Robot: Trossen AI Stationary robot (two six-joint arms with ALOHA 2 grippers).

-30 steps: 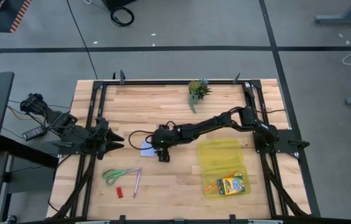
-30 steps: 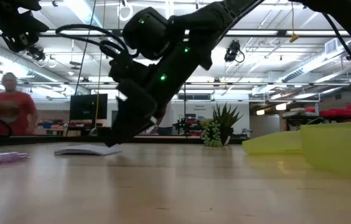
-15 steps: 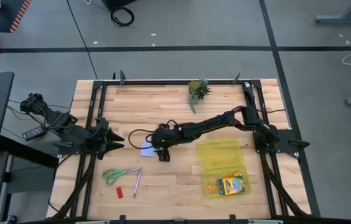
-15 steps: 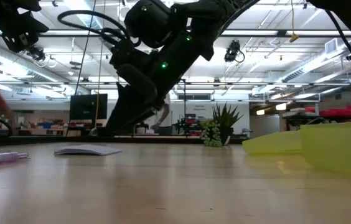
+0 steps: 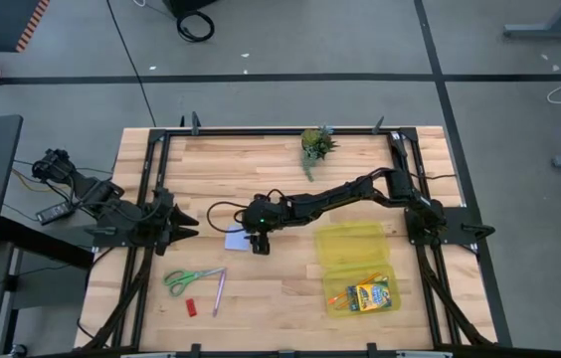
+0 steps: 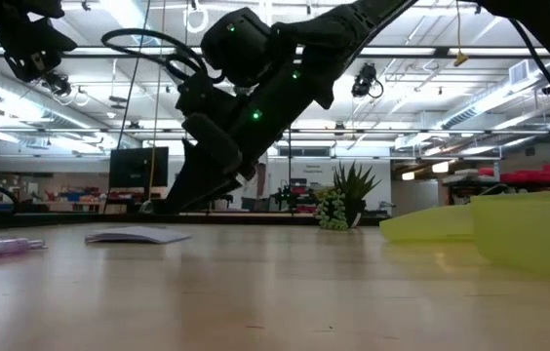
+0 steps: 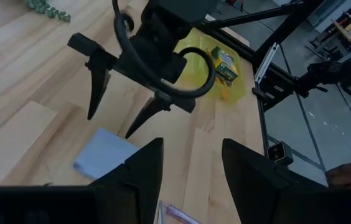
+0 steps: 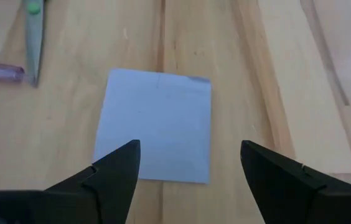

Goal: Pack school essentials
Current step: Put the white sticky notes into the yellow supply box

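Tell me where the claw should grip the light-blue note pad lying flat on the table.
Take the note pad by one free edge, coming from above. It lies flat and thin on the wood, so one finger probably has to slip under. The open right claw hangs right over it.

Pale blue note pad (image 8: 155, 127) on light striped wood table (image 5: 261, 298), green-handled scissors (image 5: 189, 279), tiny red eraser (image 5: 191, 307), translucent yellow case (image 5: 353, 251), black arms.
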